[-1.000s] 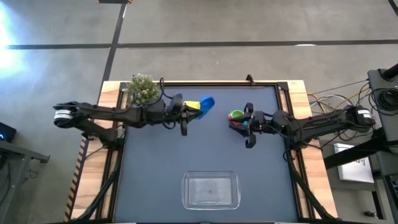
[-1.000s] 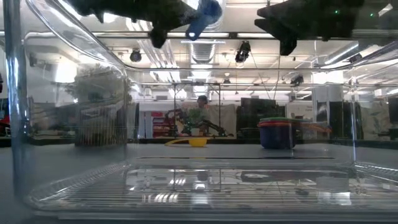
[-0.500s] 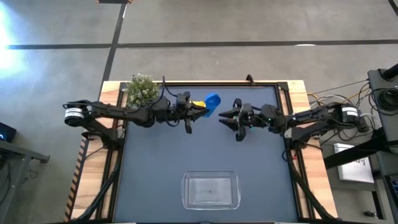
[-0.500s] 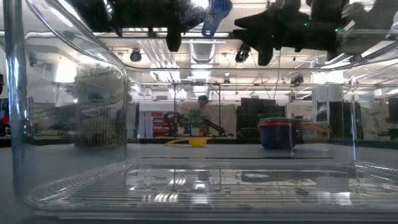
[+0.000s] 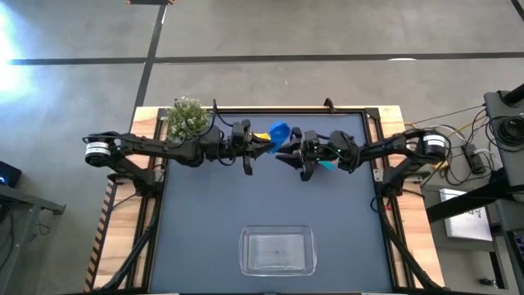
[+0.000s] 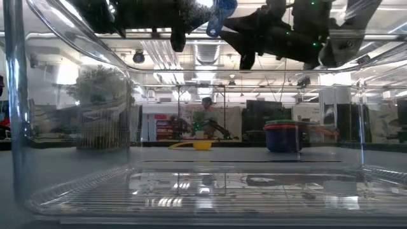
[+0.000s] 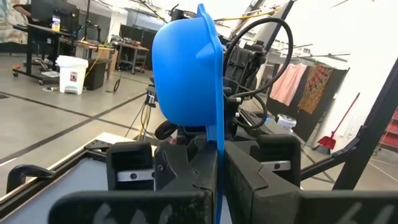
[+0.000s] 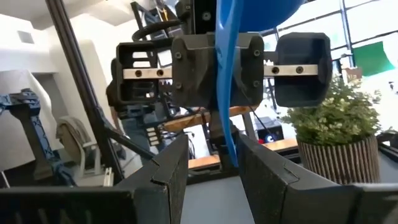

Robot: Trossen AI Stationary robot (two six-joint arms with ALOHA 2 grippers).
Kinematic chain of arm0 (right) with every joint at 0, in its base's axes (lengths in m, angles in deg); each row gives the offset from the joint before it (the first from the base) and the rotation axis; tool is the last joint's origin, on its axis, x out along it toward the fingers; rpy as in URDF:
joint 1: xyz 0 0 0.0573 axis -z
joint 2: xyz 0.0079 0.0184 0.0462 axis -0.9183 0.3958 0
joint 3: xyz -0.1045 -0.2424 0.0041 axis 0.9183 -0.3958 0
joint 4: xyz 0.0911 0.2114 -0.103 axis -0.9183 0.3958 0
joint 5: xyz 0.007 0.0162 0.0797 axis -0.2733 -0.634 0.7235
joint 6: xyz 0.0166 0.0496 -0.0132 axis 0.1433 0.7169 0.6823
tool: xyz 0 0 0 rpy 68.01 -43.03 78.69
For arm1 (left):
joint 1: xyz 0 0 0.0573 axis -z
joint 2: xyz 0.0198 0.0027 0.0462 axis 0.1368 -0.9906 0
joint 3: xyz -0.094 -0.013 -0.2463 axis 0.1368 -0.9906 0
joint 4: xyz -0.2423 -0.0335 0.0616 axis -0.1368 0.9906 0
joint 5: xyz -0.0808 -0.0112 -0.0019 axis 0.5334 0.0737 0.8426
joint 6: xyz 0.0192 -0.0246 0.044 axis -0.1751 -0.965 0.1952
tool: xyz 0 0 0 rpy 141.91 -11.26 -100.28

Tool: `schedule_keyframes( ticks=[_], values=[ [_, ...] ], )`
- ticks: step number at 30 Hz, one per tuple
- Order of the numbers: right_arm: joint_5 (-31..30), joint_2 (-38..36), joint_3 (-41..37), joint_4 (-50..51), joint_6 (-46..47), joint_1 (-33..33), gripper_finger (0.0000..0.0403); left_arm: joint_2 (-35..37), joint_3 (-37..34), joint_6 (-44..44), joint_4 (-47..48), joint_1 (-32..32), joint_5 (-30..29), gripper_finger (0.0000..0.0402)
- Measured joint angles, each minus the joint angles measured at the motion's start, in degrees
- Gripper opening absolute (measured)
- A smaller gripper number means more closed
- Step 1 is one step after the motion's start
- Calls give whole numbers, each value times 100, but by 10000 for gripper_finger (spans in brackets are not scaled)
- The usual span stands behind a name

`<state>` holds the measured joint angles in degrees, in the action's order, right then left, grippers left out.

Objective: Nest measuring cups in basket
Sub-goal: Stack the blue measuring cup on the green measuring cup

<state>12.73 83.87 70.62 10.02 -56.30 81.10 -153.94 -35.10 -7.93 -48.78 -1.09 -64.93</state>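
My left gripper (image 5: 270, 141) is shut on the blue measuring cup (image 5: 280, 131) and holds it high above the table's far middle. My right gripper (image 5: 283, 152) is open and faces it. In the right wrist view its fingers (image 8: 168, 177) stand on either side of the blue handle's free end (image 8: 231, 152); I see no touch. The yellow cup (image 6: 196, 145) lies on the table below. The stack of the other cups (image 6: 284, 137) stands on the mat, mostly under the right arm in the high view. The clear basket (image 5: 243, 250) sits at the near edge. My left gripper pinches the blue cup's flat handle (image 7: 218, 158) between its two fingers, level, coming from the table's left. The handle stands on edge in the gap. The bowl (image 7: 183, 68) sticks out past the fingertips, lifted clear of the table.
A small potted plant (image 5: 187, 116) stands at the table's far left corner. The basket's clear wall (image 6: 63, 95) fills the near part of the low view. Open dark mat lies between the arms and the basket.
My right gripper has left the stack and moved toward the table's left, until its open fingers face the blue cup. My left gripper has carried the blue cup a little toward the right and then kept still.
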Motion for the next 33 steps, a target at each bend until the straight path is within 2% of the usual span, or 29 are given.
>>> schedule_keyframes(
  ticks=[9, 16, 24, 33],
  values=[
    [58, 241, 271, 52, -1, 0, 111, 0, 0, 42, 0, -11, 22, 0],
    [144, 231, 271, 178, -56, 4, 18, 0, 0, 66, 0, -22, 44, 0],
    [355, 88, 272, 870, 299, 63, 10, -9, -2, 112, 259, -49, 20, 4],
    [299, -801, -249, 2094, 765, 48, 8, 15, -2, 417, 788, -146, -16, 69]
  ],
)
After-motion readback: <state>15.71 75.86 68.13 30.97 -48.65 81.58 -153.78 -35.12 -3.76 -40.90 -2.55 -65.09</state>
